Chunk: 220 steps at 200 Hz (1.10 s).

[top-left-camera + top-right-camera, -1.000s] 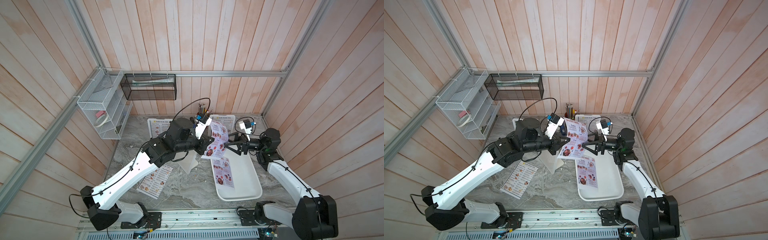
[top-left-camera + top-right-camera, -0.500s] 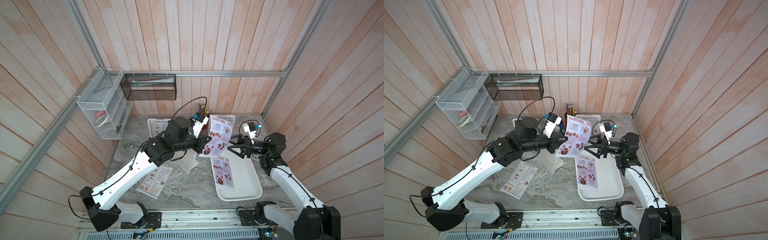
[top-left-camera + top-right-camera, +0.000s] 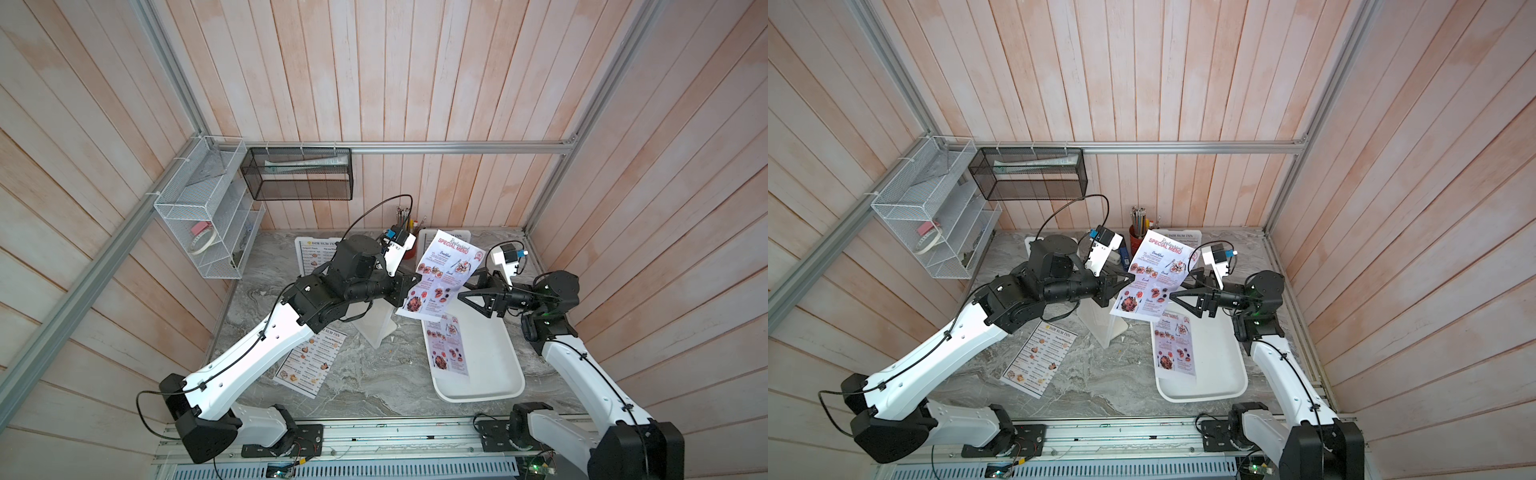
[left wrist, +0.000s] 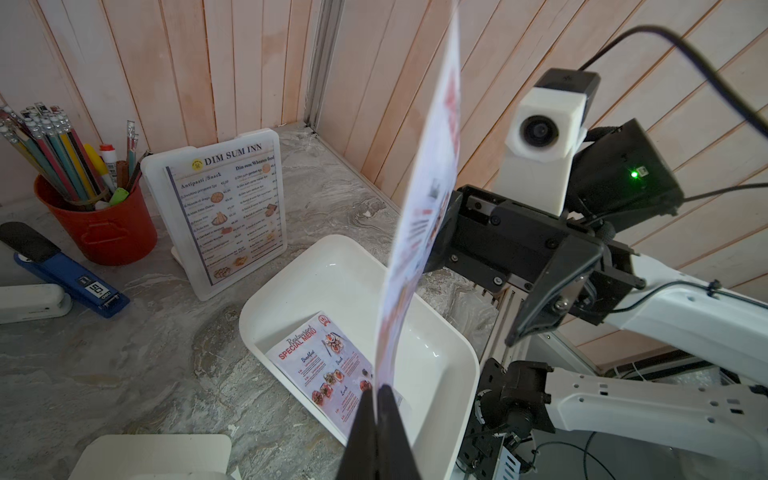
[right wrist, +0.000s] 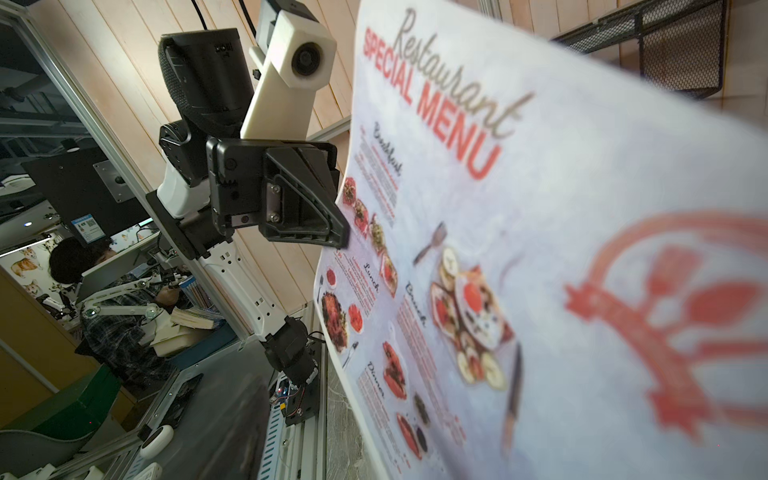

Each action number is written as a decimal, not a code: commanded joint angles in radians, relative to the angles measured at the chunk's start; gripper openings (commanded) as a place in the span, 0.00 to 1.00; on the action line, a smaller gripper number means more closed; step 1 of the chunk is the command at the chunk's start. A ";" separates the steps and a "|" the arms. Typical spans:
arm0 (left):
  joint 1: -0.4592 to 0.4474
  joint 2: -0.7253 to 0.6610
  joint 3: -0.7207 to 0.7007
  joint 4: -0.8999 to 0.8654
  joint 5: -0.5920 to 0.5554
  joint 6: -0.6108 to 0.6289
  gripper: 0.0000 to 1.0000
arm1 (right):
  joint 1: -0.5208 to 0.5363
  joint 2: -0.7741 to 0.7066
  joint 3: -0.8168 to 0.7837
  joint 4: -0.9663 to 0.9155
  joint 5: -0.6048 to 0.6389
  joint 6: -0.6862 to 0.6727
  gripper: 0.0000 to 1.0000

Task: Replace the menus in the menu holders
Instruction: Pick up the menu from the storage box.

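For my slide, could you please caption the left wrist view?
Left gripper pinches a SPECIAL MENU sheet upright above the white tray.

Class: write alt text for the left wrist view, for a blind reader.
The left end effector pinches the edge of a SPECIAL MENU sheet, seen edge-on, with the open right end effector close beside it. Below, a white tray holds another SPECIAL MENU; beyond stand a DIM SUM INN menu holder and a red pencil pot.
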 commanded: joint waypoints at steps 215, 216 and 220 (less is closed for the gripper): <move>0.010 -0.002 -0.055 0.057 -0.002 -0.021 0.00 | 0.038 -0.011 0.039 -0.015 0.145 0.096 0.00; 0.010 -0.002 -0.056 0.057 -0.004 -0.021 0.00 | 0.039 -0.012 0.040 -0.018 0.147 0.095 0.00; 0.010 -0.003 -0.058 0.058 -0.009 -0.022 0.00 | 0.044 -0.015 0.044 -0.029 0.156 0.090 0.00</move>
